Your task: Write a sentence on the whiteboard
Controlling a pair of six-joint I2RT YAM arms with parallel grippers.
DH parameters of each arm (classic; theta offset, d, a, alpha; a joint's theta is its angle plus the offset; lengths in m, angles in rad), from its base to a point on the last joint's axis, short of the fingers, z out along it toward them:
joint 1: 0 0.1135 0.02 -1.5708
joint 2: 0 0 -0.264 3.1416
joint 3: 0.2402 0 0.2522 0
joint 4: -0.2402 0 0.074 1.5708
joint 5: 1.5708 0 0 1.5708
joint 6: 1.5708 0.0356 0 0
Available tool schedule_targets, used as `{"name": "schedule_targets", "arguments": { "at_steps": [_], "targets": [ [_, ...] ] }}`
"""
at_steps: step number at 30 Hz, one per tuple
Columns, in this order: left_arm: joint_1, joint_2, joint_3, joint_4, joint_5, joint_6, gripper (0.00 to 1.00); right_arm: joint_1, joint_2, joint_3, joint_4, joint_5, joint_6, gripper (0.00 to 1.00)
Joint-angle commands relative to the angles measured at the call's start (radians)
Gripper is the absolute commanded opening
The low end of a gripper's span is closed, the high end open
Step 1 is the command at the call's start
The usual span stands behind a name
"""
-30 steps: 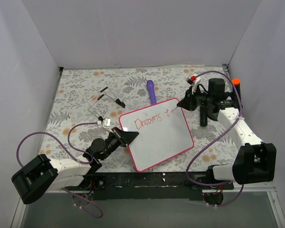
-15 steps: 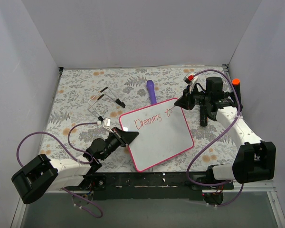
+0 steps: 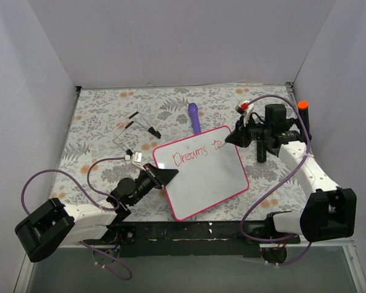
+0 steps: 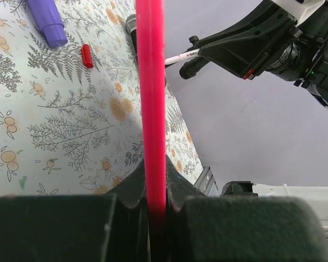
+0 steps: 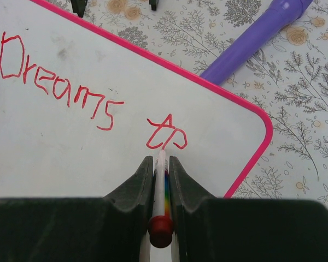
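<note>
The whiteboard (image 3: pixel 204 180), white with a pink-red frame, lies tilted in the middle of the floral table. The sentence (image 3: pixel 196 153) in red reads "Dreams" followed by a "t" and a second looped letter (image 5: pixel 167 134). My right gripper (image 3: pixel 230 138) is shut on a thin white marker (image 5: pixel 163 183) with a rainbow stripe, its tip touching the whiteboard (image 5: pixel 44 142) at the base of the last letter. My left gripper (image 3: pixel 168 174) is shut on the board's left edge; the pink frame (image 4: pixel 151 82) runs edge-on between its jaws.
A purple pen-like stick (image 3: pixel 194 117) lies just beyond the board's far edge, near the writing (image 5: pixel 251 41). A small red cap (image 4: pixel 87 55) lies on the table. A black wire stand (image 3: pixel 134 129) sits at the back left. An orange-tipped rod (image 3: pixel 303 107) stands at the right wall.
The right gripper has shifted slightly toward the front over the board's top right corner, and a looped stroke has appeared after the "t". The left gripper and the board have not moved.
</note>
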Motion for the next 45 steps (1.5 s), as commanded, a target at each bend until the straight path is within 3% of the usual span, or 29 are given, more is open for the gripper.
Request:
{"name": "schedule_targets", "arguments": {
  "at_steps": [1, 19, 35, 45],
  "targets": [
    [0.003, -0.026, 0.029, 0.166, 0.011, -0.011, 0.00, 0.006, -0.023, 0.005, -0.011, 0.034, -0.018, 0.01],
    [0.003, -0.031, 0.031, 0.157, 0.012, -0.009, 0.00, 0.003, 0.040, 0.099, 0.027, 0.083, -0.001, 0.01],
    [0.005, -0.034, 0.026, 0.163, 0.011, -0.009, 0.00, 0.004, -0.049, -0.010, -0.037, 0.086, -0.050, 0.01],
    [0.005, -0.043, 0.022, 0.152, 0.009, -0.011, 0.00, -0.003, -0.041, 0.090, -0.049, 0.048, -0.061, 0.01]
  ]
}}
